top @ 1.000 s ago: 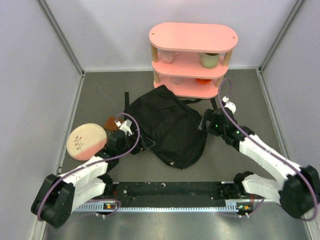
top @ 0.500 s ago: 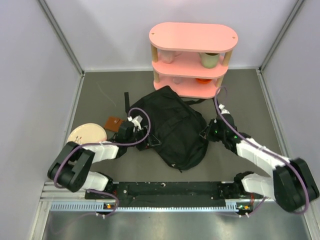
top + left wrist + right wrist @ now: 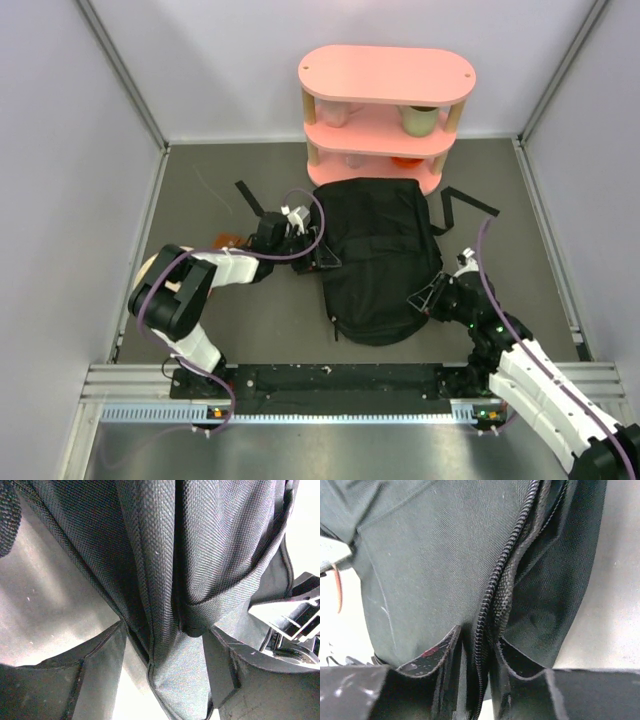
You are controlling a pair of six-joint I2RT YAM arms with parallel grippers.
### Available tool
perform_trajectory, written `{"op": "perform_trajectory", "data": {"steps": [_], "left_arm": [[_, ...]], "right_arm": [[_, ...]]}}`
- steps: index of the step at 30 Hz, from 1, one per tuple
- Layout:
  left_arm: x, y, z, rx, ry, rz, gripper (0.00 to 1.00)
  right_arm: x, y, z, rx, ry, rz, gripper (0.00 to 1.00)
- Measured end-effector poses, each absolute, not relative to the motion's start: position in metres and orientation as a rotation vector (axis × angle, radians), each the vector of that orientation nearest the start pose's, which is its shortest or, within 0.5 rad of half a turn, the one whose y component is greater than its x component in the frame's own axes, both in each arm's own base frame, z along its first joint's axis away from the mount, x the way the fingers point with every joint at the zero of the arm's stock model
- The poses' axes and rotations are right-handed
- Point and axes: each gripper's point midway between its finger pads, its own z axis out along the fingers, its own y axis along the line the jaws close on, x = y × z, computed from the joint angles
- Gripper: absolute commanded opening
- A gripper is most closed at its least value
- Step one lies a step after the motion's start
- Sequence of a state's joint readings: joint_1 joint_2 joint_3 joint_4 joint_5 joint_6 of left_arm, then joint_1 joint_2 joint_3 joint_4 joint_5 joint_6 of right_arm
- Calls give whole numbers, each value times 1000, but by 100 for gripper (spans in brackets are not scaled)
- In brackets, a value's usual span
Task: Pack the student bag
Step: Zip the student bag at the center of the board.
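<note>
The student bag (image 3: 380,255), a floppy black backpack, lies in the middle of the grey floor in front of the shelf. One strap (image 3: 470,203) trails to the right and another (image 3: 249,196) to the left. At the bag's left edge, my left gripper (image 3: 318,256) has a thick fold of the fabric (image 3: 185,570) loose between its wide-set fingers (image 3: 165,630). My right gripper (image 3: 426,300) is at the bag's near right corner. Its fingers (image 3: 479,635) stand close together on the zippered edge (image 3: 495,585).
A pink three-tier shelf (image 3: 387,75) with cups on it stands at the back, just behind the bag. At the left, a pink plate (image 3: 150,272) and a small brown thing (image 3: 224,240) lie partly hidden under my left arm. Grey walls close in both sides.
The bag has slid right and turned, and now lies squarer below the shelf. My right arm has pulled back to the near right. My left arm has stretched further right with the bag.
</note>
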State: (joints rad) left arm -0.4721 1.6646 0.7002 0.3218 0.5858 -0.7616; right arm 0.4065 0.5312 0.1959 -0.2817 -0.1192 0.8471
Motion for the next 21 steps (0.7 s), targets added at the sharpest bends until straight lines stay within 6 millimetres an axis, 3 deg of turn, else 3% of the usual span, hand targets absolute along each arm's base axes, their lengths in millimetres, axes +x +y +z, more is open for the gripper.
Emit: {"op": "perform_trajectory", "data": {"steps": [3, 7, 15, 17, 21], "left_arm": [[285, -281, 65, 23, 2409, -1281, 69], [284, -280, 65, 21, 2407, -1278, 70], [268, -270, 69, 15, 2379, -1269, 71], [266, -269, 69, 10, 2375, -1274, 71], [262, -270, 67, -1, 2374, -1294, 71]], "right_arm": [[177, 137, 50, 418, 2342, 795, 61], [171, 126, 55, 407, 2417, 688, 77], [194, 110, 163, 345, 2194, 616, 77], [193, 113, 176, 327, 2168, 652, 75], [181, 132, 174, 270, 2218, 732, 75]]}}
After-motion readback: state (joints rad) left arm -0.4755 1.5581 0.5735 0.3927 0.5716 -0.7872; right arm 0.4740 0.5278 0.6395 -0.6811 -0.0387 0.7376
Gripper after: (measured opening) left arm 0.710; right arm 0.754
